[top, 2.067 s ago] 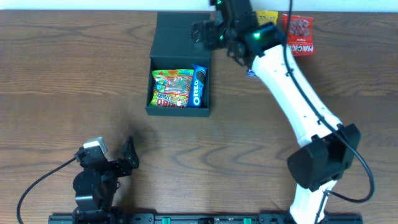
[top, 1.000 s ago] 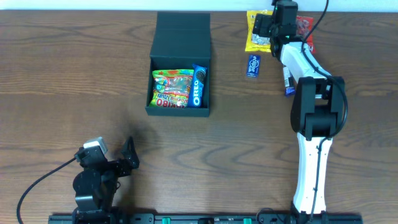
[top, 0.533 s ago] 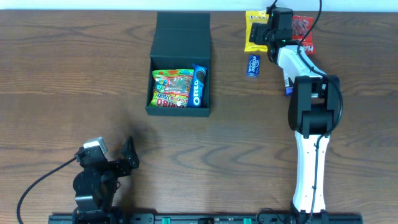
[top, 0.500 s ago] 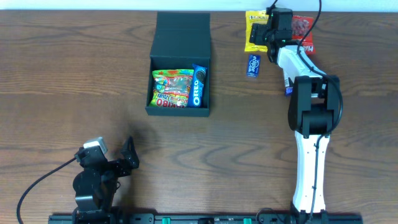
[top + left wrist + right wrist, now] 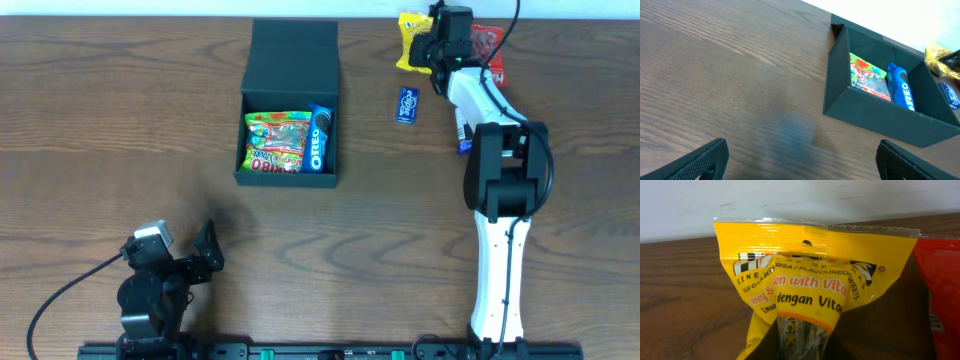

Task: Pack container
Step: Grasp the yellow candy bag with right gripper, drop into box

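Note:
The container is a dark green box with its flap lid folded back at the far middle of the table. Inside it lie a colourful gummy packet and a blue Oreo packet. At the far right, my right gripper is shut on a yellow snack packet. The right wrist view shows that yellow packet pinched and creased between the dark jaws of the right gripper. My left gripper stands open near the front left, well short of the container, with nothing in it.
A red snack packet lies right of the yellow one, by the table's far edge. A small blue packet lies between the container and the right arm. Another blue item sits partly under that arm.
The right gripper has closed on the yellow packet, which is now bunched and creased. The left arm has not moved.

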